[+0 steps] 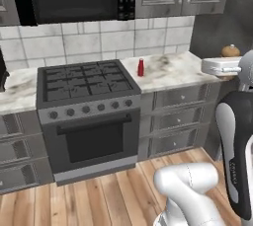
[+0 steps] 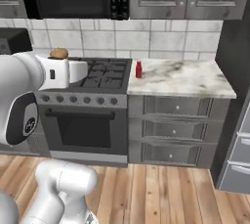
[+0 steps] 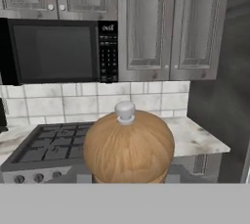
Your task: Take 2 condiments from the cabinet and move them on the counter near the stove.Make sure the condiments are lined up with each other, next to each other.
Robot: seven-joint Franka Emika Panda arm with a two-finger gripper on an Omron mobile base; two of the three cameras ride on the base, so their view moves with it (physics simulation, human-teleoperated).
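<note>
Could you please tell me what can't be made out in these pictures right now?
- Gripper fingers: hand view, hidden behind the shaker filling the foreground; whether they clamp it is unclear.
- Shaker's lower body: left base view, mostly hidden behind the white hand; just its top and a bit of its base show.
- Red bottle: too small to read any label.
- Counter: right end hidden by the arm in the left base view.

The white arm rises from its rounded base link, bends through a dark elbow joint and reaches level at about chest height, the forearm and hand held horizontal. The tool [image 1: 228, 61] sits at the end of that flat white hand (its fingertips are hidden in both base views), and it appears to be closed around the brown wooden shaker [image 3: 129, 147], whose rounded top stands upright above the hand.
</note>
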